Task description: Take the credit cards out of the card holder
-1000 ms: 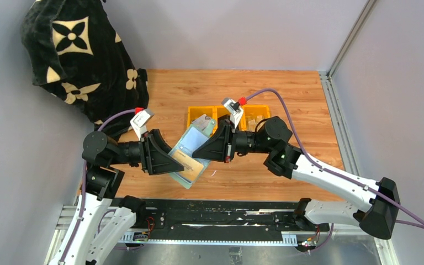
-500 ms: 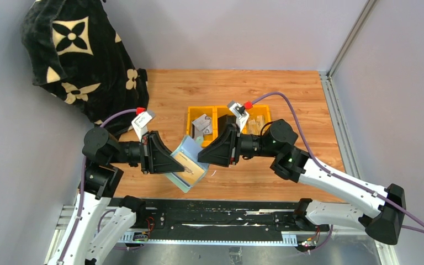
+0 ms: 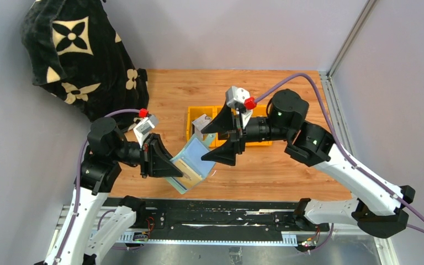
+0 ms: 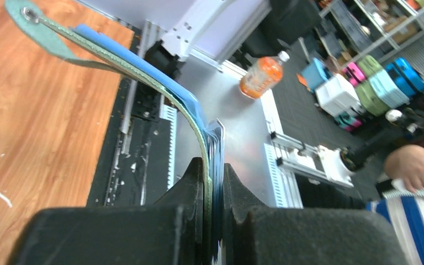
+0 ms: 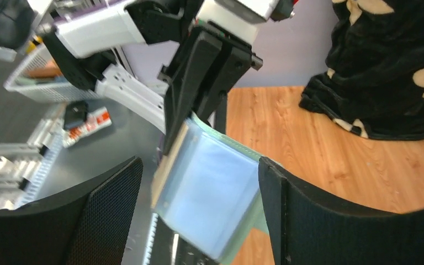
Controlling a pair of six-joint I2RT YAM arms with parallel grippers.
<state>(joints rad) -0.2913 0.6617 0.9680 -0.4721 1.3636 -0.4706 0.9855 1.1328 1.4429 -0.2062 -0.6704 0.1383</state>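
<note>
The card holder, pale green with blue inner pockets, hangs open and tilted above the table's front. My left gripper is shut on its lower left edge; the left wrist view shows the holder curving up out of the shut gripper. A tan credit card shows in its lower pocket. My right gripper stands open just right of the holder, touching nothing. In the right wrist view the holder lies between and beyond the spread right gripper. A grey credit card lies in the left yellow bin.
Yellow bins stand in a row at mid table, behind the right gripper. A black blanket with cream flowers fills the back left corner. The black mounting rail runs along the near edge.
My right gripper has opened wide and risen back from the holder. The left gripper has closed on the holder and tipped it more upright.
</note>
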